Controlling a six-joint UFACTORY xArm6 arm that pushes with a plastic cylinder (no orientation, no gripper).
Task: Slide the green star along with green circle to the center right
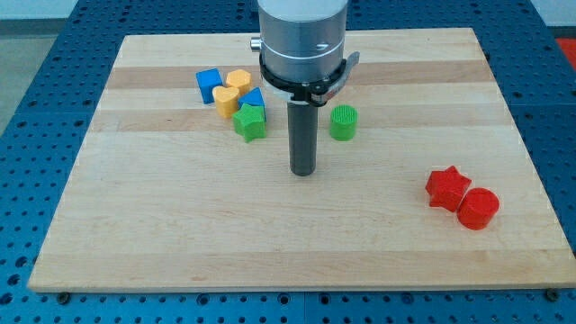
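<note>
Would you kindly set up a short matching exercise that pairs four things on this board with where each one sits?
Column one:
1. green star
2. green circle
3. red star
4. my tip

Column two:
A. lower right of the board, touching the red circle
B. just to the view's right of the rod, standing alone
C. between the two green blocks, slightly nearer the view's bottom
D. at the lower edge of the blue and yellow cluster, upper left

Pairs: 1-D, 2-B, 3-A, 4-C
</note>
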